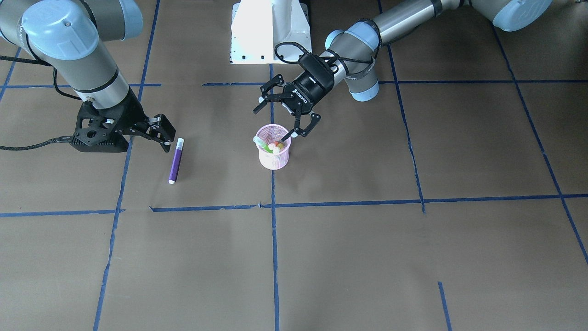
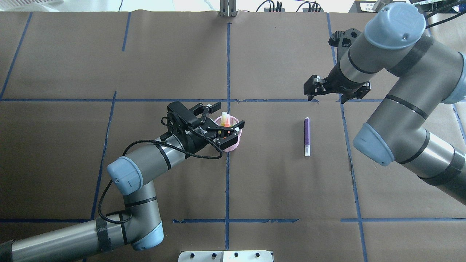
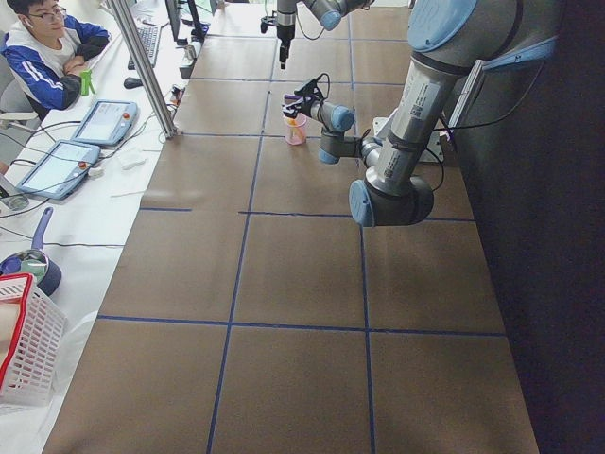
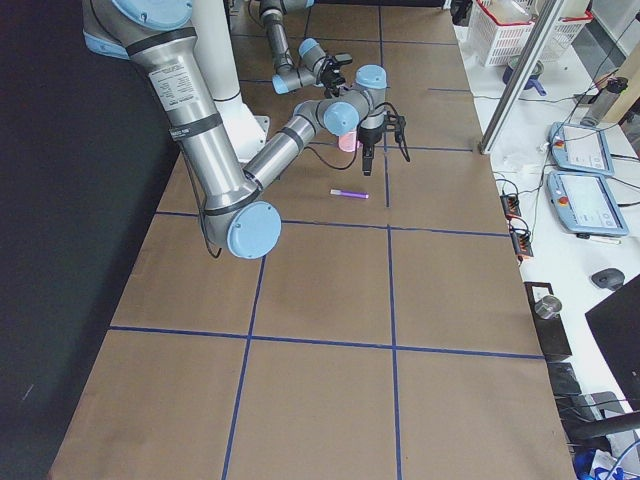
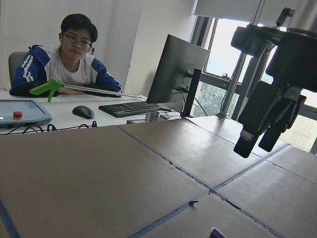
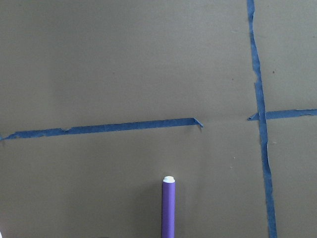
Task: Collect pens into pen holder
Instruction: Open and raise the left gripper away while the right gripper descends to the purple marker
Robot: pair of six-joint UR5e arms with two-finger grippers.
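On the worktop (image 1: 367, 257), the right tool (image 1: 165, 140), jaws apart, hovers at frame left; the left tool (image 1: 285, 117), also spread, hangs over the central pen holder (image 1: 274, 158), green pen (image 1: 266, 147) and orange pen (image 1: 277, 145) inside. The purple pen (image 1: 175, 162) lies flat just below-right of the right tool, long axis up-down.

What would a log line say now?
left gripper open over pen holder | orange pen, green pen inside | purple pen on table | right gripper near it
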